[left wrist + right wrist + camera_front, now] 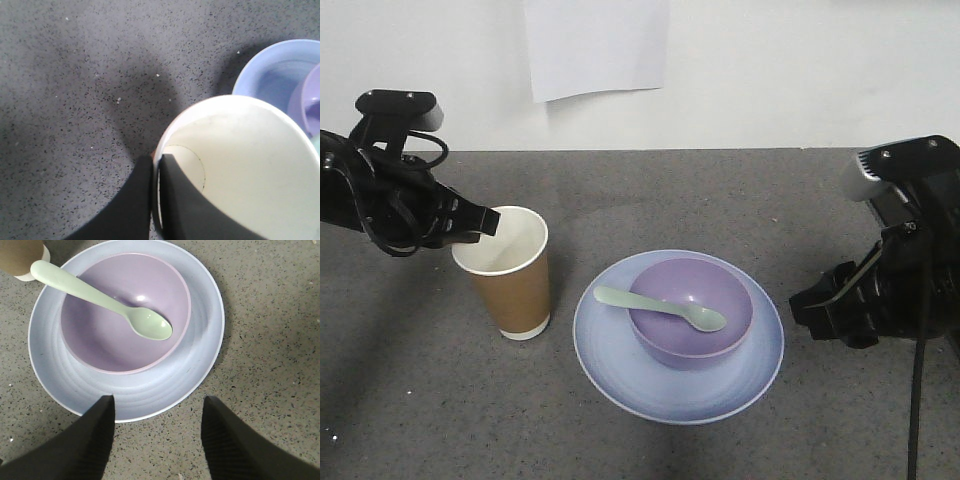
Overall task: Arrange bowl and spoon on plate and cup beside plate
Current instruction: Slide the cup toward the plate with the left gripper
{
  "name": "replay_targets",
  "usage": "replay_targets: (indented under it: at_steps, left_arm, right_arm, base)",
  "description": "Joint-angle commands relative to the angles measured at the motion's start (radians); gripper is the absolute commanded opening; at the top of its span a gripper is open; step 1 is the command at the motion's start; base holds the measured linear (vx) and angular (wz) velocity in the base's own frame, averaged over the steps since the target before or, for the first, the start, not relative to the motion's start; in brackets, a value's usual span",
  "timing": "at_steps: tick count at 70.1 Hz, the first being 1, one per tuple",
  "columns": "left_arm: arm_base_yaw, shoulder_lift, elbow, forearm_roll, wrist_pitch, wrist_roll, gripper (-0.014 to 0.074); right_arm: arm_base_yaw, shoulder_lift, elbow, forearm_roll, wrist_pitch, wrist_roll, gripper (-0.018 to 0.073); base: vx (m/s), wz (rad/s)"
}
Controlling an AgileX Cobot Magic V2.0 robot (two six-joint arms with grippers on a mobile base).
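The brown paper cup (510, 285) stands upright just left of the pale blue plate (620, 385). My left gripper (488, 222) is shut on the cup's rim. In the left wrist view one finger is inside the cup (250, 160) and the other outside its wall, at the gripper (156, 165). The lavender bowl (695, 340) sits on the plate, with the mint-green spoon (660, 310) lying across it, handle over the left rim. My right gripper (800, 305) hangs open to the right of the plate (200, 365), with only tabletop between its fingers (157, 405).
The grey speckled tabletop (440, 400) ends at a white wall behind. A white sheet of paper (595, 45) hangs on that wall. The plate (265, 80) and bowl (307, 100) show at the right edge of the left wrist view.
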Motion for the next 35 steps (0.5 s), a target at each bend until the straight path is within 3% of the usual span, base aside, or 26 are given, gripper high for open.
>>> replay_targets:
  at_steps: [1, 19, 26, 35]
  left_arm:
    - [-0.006, -0.008, -0.023, -0.024, -0.059, 0.001, -0.0008]
    - [-0.005, 0.003, -0.023, -0.024, -0.07, 0.001, 0.0047]
    - [-0.005, 0.003, -0.023, -0.024, -0.072, 0.001, 0.0133]
    - [-0.005, 0.0, -0.026, -0.024, -0.07, 0.001, 0.0314]
  right_arm:
    - [-0.001, -0.017, -0.023, 0.013, -0.046, -0.002, 0.039]
    - [-0.001, -0.017, -0.023, 0.013, -0.045, -0.002, 0.039]
    - [-0.001, -0.017, -0.023, 0.013, -0.045, -0.002, 0.039]
    - [-0.001, -0.017, -0.023, 0.013, -0.045, -0.002, 0.039]
  base:
    - [0.0, 0.0]
    - [0.0, 0.0]
    - [0.0, 0.0]
    - [0.0, 0.0]
